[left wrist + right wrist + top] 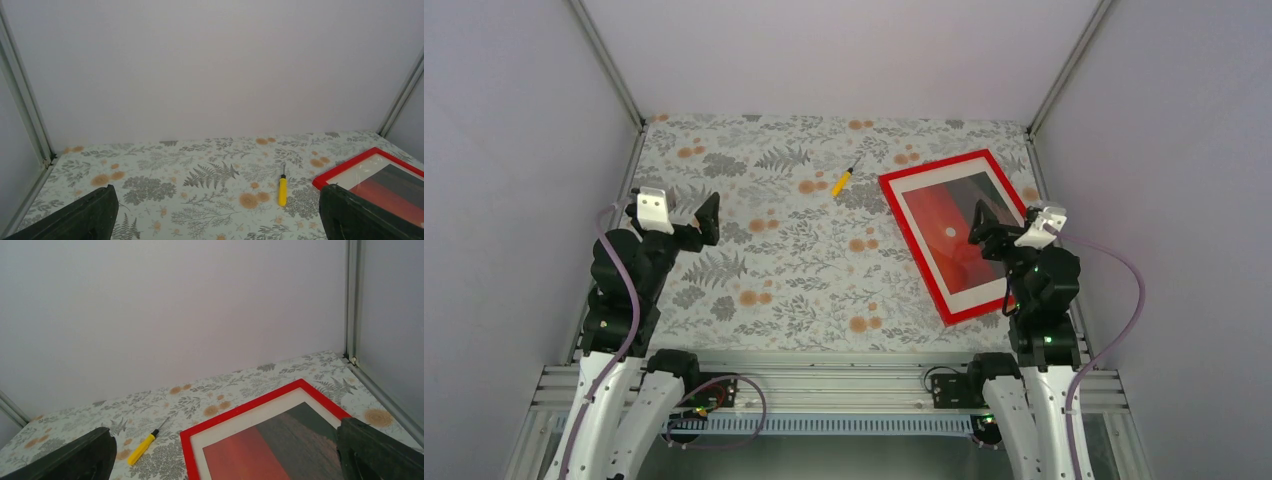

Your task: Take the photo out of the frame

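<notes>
Framed photo [944, 225] lies face up beneath the right arm.
Right claw [1006, 225], wide open and empty, hovers over the frame [934, 168]; left claw [679, 212], likewise open and empty, is well apart.

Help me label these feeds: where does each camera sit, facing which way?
Top external: above and behind the robot, looking down at the table; shows left gripper and right gripper.
Left wrist: rides that wrist, facing the back wall; its fingers fill the bottom corners.
Right wrist: likewise; its own fingers show.
Shared by all: frame, yellow-handled tool.
</notes>
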You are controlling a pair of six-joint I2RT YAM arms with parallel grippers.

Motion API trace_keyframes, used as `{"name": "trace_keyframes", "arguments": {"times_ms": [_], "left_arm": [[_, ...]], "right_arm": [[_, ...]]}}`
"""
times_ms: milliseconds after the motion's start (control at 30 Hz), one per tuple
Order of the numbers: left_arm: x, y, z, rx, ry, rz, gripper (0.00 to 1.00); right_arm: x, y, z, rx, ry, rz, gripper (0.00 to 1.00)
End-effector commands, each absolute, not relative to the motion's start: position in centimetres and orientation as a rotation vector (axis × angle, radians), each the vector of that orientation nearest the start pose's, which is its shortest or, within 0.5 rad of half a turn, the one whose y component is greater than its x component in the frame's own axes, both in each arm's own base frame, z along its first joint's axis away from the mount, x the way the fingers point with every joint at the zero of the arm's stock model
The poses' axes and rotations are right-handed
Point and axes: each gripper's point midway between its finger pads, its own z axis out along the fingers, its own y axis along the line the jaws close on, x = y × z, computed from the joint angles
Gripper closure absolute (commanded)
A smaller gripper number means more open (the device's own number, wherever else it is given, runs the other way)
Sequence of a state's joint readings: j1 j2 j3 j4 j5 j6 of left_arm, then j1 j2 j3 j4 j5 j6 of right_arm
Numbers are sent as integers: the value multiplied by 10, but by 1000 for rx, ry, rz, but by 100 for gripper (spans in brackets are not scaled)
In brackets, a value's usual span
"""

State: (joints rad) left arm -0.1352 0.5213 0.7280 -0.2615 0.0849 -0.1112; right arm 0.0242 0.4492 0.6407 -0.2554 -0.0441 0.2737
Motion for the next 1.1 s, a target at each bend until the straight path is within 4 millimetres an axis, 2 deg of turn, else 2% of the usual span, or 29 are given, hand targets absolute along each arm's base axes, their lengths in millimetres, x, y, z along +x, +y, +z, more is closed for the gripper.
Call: {"name": "trace_keyframes", "arguments": {"times_ms": [0, 200, 300, 400, 533, 633, 767, 833, 933, 1067], "left_arm": [[257, -52, 351, 111, 1585, -258, 0], [258, -51, 351, 109, 1588, -255, 0], [260, -52, 349, 111, 1601, -255, 0], [263, -56, 345, 126, 1618, -272, 0], [268, -67, 344, 153, 1647, -339, 0], [272, -77, 346, 175, 1677, -405, 0], [279, -88, 343, 173, 1747, -495, 0], [281, -94, 338, 178, 1785, -540, 0], [283, -101, 326, 169, 1844, -605, 0], [287, -110, 295, 133, 1945, -694, 0]], "right_arm": [[254, 14, 331, 162, 1600, 269, 0], [260, 16, 331, 168, 1657, 282, 0], [265, 24, 328, 157, 1715, 332, 0], [270, 36, 325, 130, 1772, 406, 0], [279, 42, 314, 165, 1880, 458, 0], [285, 53, 295, 169, 2000, 533, 0], [287, 73, 260, 141, 2198, 659, 0], [286, 77, 243, 138, 2266, 682, 0], [284, 75, 214, 169, 2374, 670, 0], [283, 74, 174, 209, 2509, 662, 0]]}}
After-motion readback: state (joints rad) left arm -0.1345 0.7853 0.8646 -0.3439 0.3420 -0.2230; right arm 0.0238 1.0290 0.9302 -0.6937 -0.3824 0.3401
